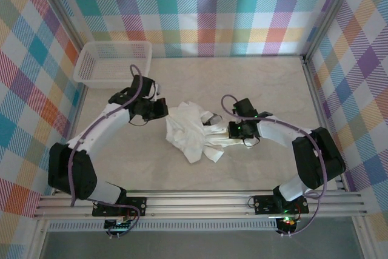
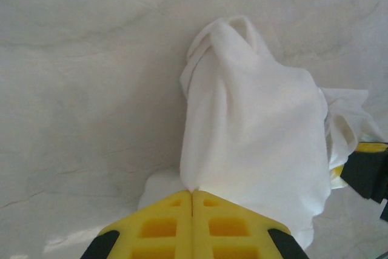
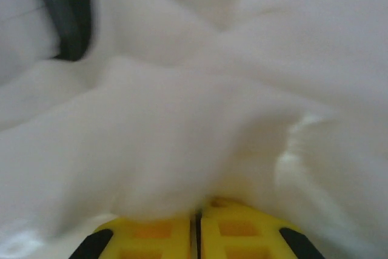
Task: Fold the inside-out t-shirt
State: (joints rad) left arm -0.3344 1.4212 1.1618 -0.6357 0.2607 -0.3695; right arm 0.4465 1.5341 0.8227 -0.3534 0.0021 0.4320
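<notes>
From high above the near edge, down over the whole worktop (image 1: 260,168). From each wrist, close behind left claw (image 2: 193,201) and right claw (image 3: 197,216), onto the t-shirt (image 1: 189,134), shared by all.

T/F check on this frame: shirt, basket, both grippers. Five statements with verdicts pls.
1. The t-shirt lies bunched near the middle of the table. True.
2. The t-shirt sits inside the basket. False: the basket stands at the far left corner, apart from the t-shirt.
3. The left gripper is shut on t-shirt fabric. True.
4. The right gripper hangs wide open over bare table. False: its fingers are together, with t-shirt fabric at their tips.
5. The t-shirt is folded into a neat rectangle. False: it is a crumpled heap.
</notes>
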